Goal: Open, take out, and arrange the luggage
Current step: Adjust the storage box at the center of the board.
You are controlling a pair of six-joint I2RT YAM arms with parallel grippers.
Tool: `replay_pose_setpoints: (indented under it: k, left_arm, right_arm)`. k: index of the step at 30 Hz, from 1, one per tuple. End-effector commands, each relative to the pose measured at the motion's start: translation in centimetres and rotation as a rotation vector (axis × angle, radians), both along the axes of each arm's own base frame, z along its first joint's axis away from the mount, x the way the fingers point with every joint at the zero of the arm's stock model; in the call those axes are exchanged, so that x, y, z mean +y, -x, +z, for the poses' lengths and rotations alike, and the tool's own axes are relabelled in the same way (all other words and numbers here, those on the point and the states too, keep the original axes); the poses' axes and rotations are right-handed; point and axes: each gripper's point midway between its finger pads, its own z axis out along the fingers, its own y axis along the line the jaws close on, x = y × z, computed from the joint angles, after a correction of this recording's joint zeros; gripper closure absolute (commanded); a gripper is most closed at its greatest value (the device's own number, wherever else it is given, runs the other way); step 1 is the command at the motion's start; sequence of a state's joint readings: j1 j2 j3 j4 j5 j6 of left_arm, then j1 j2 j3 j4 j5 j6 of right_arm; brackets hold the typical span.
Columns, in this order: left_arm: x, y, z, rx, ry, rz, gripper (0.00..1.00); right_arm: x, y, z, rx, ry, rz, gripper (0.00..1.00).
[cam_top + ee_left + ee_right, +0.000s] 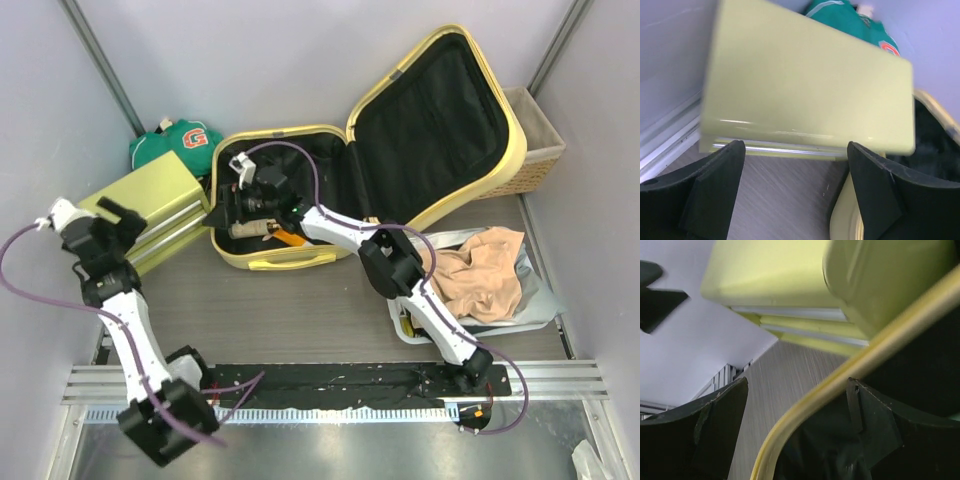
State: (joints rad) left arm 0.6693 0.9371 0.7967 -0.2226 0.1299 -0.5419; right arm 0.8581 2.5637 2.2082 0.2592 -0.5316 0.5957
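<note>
The luggage (290, 258) is a pale yellow hard-shell suitcase lying open, with its black-lined lid (430, 120) propped up to the back right. My right gripper (220, 212) reaches over the left end of its base. In the right wrist view this gripper (796, 412) is open and straddles the yellow rim (840, 385), one finger over the table and one over the black lining. My left gripper (128, 220) stands open in front of the yellow-green box (150, 195), with the box and bare table in view between its fingers (715, 185).
A green jersey (175, 145) lies behind the box (810, 90). Small items, one orange (285, 237), sit in the suitcase base. A grey tray (540, 300) with beige cloth (480, 275) is at the right, and a wicker basket (535, 140) stands behind the lid.
</note>
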Motion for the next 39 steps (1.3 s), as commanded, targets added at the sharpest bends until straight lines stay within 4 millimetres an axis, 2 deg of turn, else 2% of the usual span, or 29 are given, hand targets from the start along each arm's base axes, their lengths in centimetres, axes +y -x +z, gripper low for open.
replay_pose_setpoints:
  k: [1,2,3,4,5,6,8,9,10,11,12,13,14,15,17,18,19,20,22,24,28,29,30,31,33,34,36,39]
  left_arm:
    - [-4.4,-1.6,4.9,0.045,-0.301,-0.163,0.12]
    - [-4.7,-2.3,4.5,0.121,-0.372,-0.214,0.11]
    - [-4.9,-3.1,6.3,0.128,-0.424,-0.23,0.11]
    - [-5.8,-3.9,7.2,0.14,-0.46,-0.263,0.11]
    - [-5.4,-5.0,6.5,0.207,-0.484,-0.292,0.1]
    - [-5.6,-6.0,9.5,0.156,-0.514,-0.308,0.09]
    - [-5.0,-7.9,10.4,0.161,-0.545,-0.321,0.07]
    - [-4.2,-9.6,9.7,0.198,-0.563,-0.327,0.07]
    - [-3.7,-10.7,10.8,0.197,-0.604,-0.327,0.07]
    - [-3.3,-11.9,11.0,0.197,-0.623,-0.328,0.06]
    - [-2.6,-13.7,8.8,0.259,-0.637,-0.357,0.06]
    - [-2.4,-14.8,9.3,0.253,-0.657,-0.374,0.06]
    - [-2.1,-15.7,8.8,0.266,-0.673,-0.38,0.06]
    - [-1.5,-17.4,6.3,0.319,-0.66,-0.398,0.05]
    - [-0.8,-19.1,6.1,0.336,-0.678,-0.403,0.05]
    - [-0.8,-19.6,5.3,0.351,-0.69,-0.414,0.05]
    - [-1.2,-20.8,6.6,0.276,-0.734,-0.401,0.04]
    - [-1.2,-21.0,5.8,0.263,-0.735,-0.398,0.04]
    - [-1.3,-21.5,6.4,0.209,-0.734,-0.378,0.03]
    - [-1.3,-21.5,5.7,0.214,-0.721,-0.379,0.04]
    - [-0.6,-21.4,1.6,0.279,-0.672,-0.372,0.04]
    - [-0.4,-21.5,1.3,0.271,-0.676,-0.358,0.05]
    - [0.2,-21.1,-0.3,0.289,-0.658,-0.348,0.04]
    - [0.7,-21.3,0.0,0.253,-0.663,-0.325,0.05]
    - [2.0,-20.9,-1.6,0.228,-0.599,-0.313,0.04]
    - [2.3,-21.0,-1.7,0.207,-0.58,-0.319,0.05]
    - [1.6,-21.1,-3.3,0.203,-0.523,-0.391,0.07]
    - [0.7,-20.1,-5.8,0.246,-0.444,-0.429,0.08]
  right_arm:
    - [-3.0,3.5,10.3,-0.127,-0.092,0.062,0.13]
    - [-3.9,4.2,12.5,-0.146,-0.111,0.067,0.14]
    - [-4.3,4.7,11.0,-0.12,-0.081,0.072,0.14]
    - [-4.8,5.2,11.7,-0.124,-0.088,0.078,0.14]
    - [-5.2,5.7,11.9,-0.124,-0.087,0.087,0.14]
    - [-6.0,6.5,12.3,-0.127,-0.084,0.094,0.15]
    - [-6.8,7.1,12.6,-0.136,-0.071,0.099,0.15]
    - [-7.6,7.8,13.3,-0.143,-0.07,0.101,0.15]
    - [-8.0,8.0,13.3,-0.158,-0.059,0.102,0.15]
    - [-8.3,8.4,13.6,-0.168,-0.056,0.108,0.15]
    - [-8.9,8.9,14.2,-0.185,-0.053,0.107,0.15]
    - [-9.3,9.0,14.2,-0.186,-0.042,0.105,0.15]
    - [-9.6,9.1,14.2,-0.207,-0.032,0.101,0.15]
    - [-9.8,9.3,13.8,-0.209,-0.019,0.101,0.15]
    - [-10.3,9.5,14.1,-0.226,-0.009,0.103,0.15]
    - [-10.4,9.7,13.7,-0.222,0.002,0.103,0.15]
    - [-10.6,9.7,13.6,-0.219,0.007,0.102,0.15]
    - [-10.7,9.7,13.1,-0.211,0.014,0.101,0.15]
    - [-10.7,9.9,12.8,-0.203,0.019,0.105,0.16]
    - [-10.6,10.1,12.5,-0.187,0.018,0.115,0.16]
    - [-10.7,10.6,12.9,-0.179,-0.007,0.132,0.17]
    - [-10.8,10.7,12.9,-0.178,-0.007,0.134,0.17]
    - [-10.9,10.8,12.8,-0.176,-0.005,0.135,0.17]
    - [-11.0,10.9,12.7,-0.178,-0.004,0.136,0.17]
    - [-11.2,11.1,12.2,-0.17,0.006,0.135,0.17]
    - [-11.2,11.1,12.1,-0.17,0.008,0.131,0.17]
    - [-11.3,10.9,11.9,-0.17,0.009,0.125,0.17]
    - [-11.2,10.9,12.0,-0.166,0.004,0.124,0.17]
